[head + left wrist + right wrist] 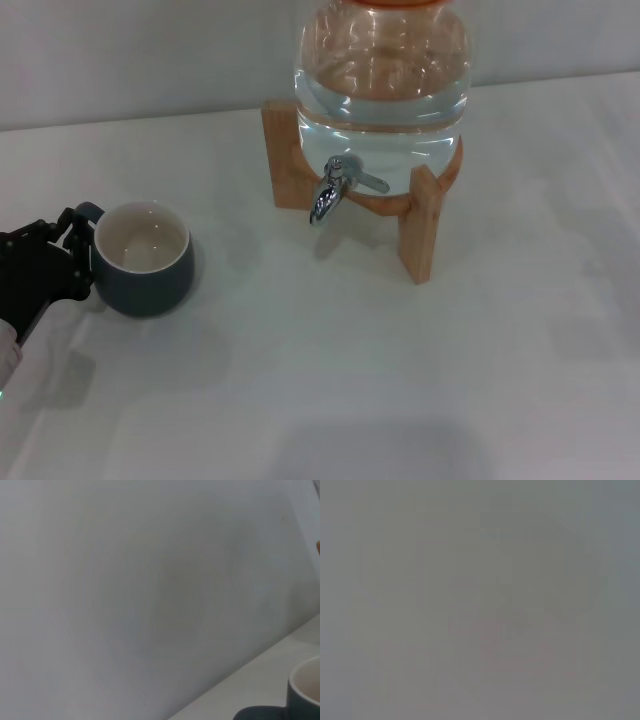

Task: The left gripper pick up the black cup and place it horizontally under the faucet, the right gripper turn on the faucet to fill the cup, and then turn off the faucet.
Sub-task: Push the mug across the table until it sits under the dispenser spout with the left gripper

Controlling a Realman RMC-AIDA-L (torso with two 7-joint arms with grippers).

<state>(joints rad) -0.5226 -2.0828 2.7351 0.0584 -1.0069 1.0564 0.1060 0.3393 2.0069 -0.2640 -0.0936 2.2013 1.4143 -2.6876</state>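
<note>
The black cup (146, 262) stands upright on the white table at the left, its cream inside facing up and its small handle (86, 212) turned toward the left edge. My left gripper (72, 256) is right at the cup's handle side, nearly closed, its black fingers (45, 262) clamped on the handle. A part of the cup (303, 692) shows in the left wrist view. The chrome faucet (332, 193) sticks out from the jar's base, its lever pointing right and its spout down, well to the right of the cup. The right gripper is out of view.
A large clear glass jar (382, 75) of water sits on a tan wooden stand (420, 228) at the back centre. A pale wall runs behind the table. The right wrist view shows only flat grey.
</note>
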